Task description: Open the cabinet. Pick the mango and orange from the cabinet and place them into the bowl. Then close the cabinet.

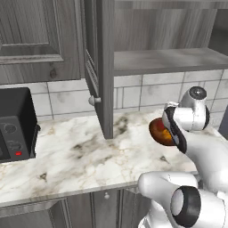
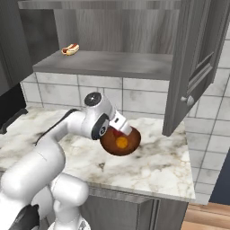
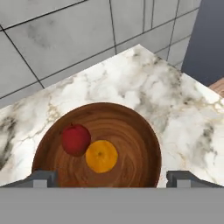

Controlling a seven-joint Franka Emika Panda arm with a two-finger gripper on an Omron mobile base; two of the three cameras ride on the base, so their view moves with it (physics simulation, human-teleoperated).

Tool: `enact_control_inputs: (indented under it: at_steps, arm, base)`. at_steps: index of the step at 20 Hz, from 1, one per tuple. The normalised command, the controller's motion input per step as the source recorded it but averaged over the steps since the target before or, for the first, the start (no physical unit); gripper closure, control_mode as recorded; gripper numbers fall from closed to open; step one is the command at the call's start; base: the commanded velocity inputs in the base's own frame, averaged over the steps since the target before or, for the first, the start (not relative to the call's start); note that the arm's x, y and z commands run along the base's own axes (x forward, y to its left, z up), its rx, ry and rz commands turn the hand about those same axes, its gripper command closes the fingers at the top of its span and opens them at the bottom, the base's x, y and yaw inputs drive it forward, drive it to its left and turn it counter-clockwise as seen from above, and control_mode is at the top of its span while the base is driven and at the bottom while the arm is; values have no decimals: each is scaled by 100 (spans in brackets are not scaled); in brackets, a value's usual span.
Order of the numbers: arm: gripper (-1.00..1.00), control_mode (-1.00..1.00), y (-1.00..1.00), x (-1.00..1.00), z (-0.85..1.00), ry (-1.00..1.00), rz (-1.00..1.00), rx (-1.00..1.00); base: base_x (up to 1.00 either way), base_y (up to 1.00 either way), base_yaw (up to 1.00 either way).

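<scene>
**Counter & cabinet shelf: what's on them**

White-and-brown marble counter point(image 1: 89, 156) runs under the cabinet, tile wall behind. Wooden bowl point(image 3: 131, 131) sits on it, near the wall, w/ the orange point(image 3: 101, 155) and a red fruit point(image 3: 76, 139) inside, touching each other. Black microwave point(image 1: 15, 124) stands on the counter well left of the bowl. Grey cabinet shelf point(image 2: 112, 63), above and behind the bowl, carries a hot dog point(image 2: 70, 49) at its left end.

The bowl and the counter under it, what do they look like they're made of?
The bowl looks like turned wood, reddish-brown with a soft gloss: ring-shaped grain runs around its inside. The counter looks like polished marble or a stone imitation: white with grey-brown veins and blotches. It is a rendered scene, so both are judged only by look.
</scene>
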Motion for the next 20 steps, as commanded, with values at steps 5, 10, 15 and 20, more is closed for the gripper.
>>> enact_control_inputs:
  at_steps: [5,10,15,20]
  arm:
    - [-100,-100,18,-86,100,-25,0,-6]
    - [-100,-100,19,-97,100,-25,0,-6]
    - [-100,-100,20,-100,100,-27,0,-4]
    - [-100,-100,53,-94,100,-19,5,-6]
  base:
    - [0,0,0]
    - [0,0,0]
    - [0,0,0]
    - [0,0,0]
